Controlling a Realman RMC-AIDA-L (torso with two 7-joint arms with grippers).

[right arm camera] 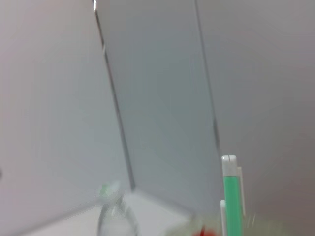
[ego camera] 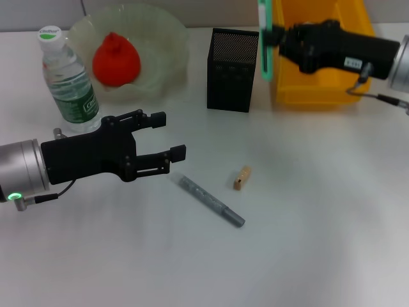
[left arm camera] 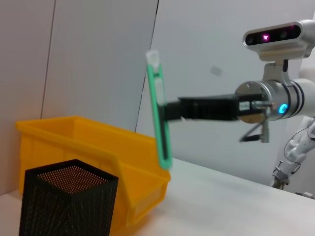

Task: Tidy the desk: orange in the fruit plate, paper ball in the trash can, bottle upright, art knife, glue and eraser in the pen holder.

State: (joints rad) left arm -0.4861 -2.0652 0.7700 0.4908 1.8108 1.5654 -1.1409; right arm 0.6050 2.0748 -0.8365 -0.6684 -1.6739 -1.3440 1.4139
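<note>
Pinching the green art knife (ego camera: pixel 265 38) upright, the right gripper (ego camera: pixel 276 37) should centre over the pen holder (ego camera: pixel 233 61) before releasing; the left gripper (ego camera: pixel 167 135) hovers spread.

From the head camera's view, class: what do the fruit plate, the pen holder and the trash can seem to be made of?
Fruit plate: probably glass, translucent pale green, wavy rim. Pen holder: likely metal mesh, matte black, fine holes visible. Trash can: apparently plastic, smooth bright yellow moulded walls.
</note>
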